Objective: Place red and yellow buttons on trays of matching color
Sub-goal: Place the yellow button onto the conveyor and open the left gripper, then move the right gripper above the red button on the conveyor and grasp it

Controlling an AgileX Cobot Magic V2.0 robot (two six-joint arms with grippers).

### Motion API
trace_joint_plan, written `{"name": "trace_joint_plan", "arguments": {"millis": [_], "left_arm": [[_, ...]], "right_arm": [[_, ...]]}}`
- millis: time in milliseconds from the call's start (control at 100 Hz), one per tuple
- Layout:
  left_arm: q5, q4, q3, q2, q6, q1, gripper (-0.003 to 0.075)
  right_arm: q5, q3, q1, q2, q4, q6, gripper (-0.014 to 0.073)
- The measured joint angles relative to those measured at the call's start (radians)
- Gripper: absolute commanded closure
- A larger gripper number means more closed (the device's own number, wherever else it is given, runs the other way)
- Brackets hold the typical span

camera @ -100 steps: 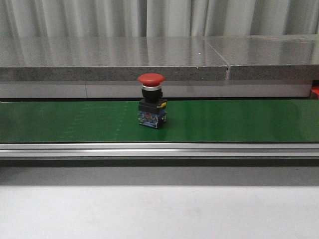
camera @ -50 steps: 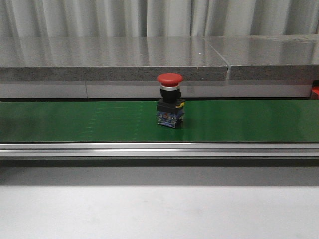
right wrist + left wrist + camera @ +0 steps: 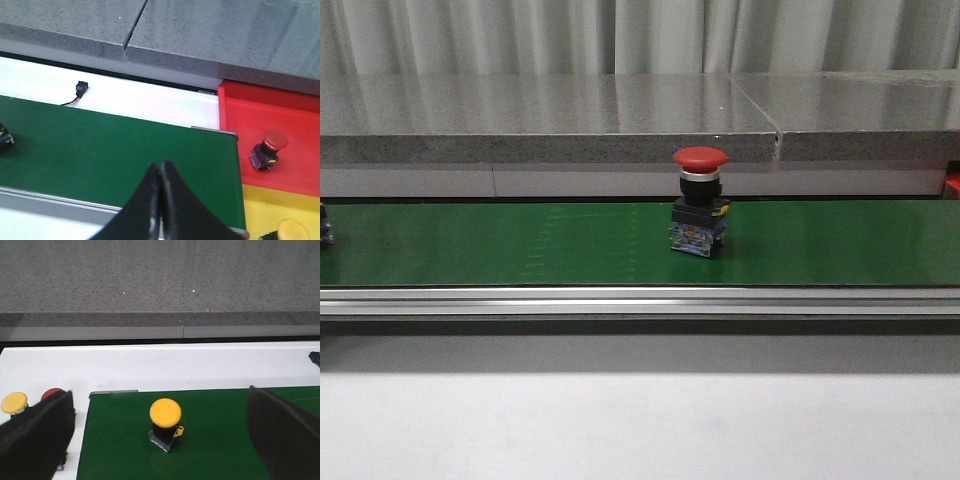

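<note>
A red button stands upright on the green belt, right of the middle in the front view. No gripper shows in that view. In the left wrist view a yellow button stands on the belt near its end. My left gripper is open and empty above it, with a finger far out on each side. My right gripper is shut and empty over the belt's other end. Beside it, the red tray holds a red button and the yellow tray holds a yellow button.
Off the belt, near the left gripper, a second yellow button and a red button sit on the white surface. A small black connector lies behind the belt. A grey stone ledge runs behind the belt. A button's edge shows at the far left.
The red button has travelled to the right along the belt. The edge of another button has come into view at the belt's far left.
</note>
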Motion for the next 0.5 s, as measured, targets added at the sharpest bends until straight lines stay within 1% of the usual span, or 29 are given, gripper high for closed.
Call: {"name": "trace_joint_plan", "arguments": {"millis": [70,120,170,240,300,310,380,430,450,500], "left_arm": [[0.0,0.0,0.055,-0.091,0.0,0.0,0.0032],[0.0,0.0,0.091,-0.154,0.0,-0.001,0.0048],[0.0,0.0,0.129,-0.213,0.0,-0.001,0.0074],[0.005,0.0,0.168,-0.289,0.0,-0.001,0.0131],[0.019,0.0,0.195,-0.343,0.0,-0.001,0.0203],[0.024,0.0,0.201,-0.355,0.0,-0.001,0.0203],[0.049,0.0,0.226,-0.407,0.0,-0.001,0.0295],[0.069,0.0,0.24,-0.434,0.002,-0.001,0.038],[0.077,0.0,0.245,-0.444,0.002,-0.001,0.0403],[0.089,0.0,0.257,-0.458,0.002,-0.001,0.0498]], "right_arm": [[0.0,0.0,0.0,0.0,0.0,0.0,0.0662],[0.0,0.0,0.0,0.0,0.0,0.0,0.0662],[0.0,0.0,0.0,0.0,0.0,0.0,0.0662],[0.0,0.0,0.0,0.0,0.0,0.0,0.0662],[0.0,0.0,0.0,0.0,0.0,0.0,0.0662],[0.0,0.0,0.0,0.0,0.0,0.0,0.0662],[0.0,0.0,0.0,0.0,0.0,0.0,0.0662],[0.0,0.0,0.0,0.0,0.0,0.0,0.0662],[0.0,0.0,0.0,0.0,0.0,0.0,0.0662],[0.0,0.0,0.0,0.0,0.0,0.0,0.0662]]}}
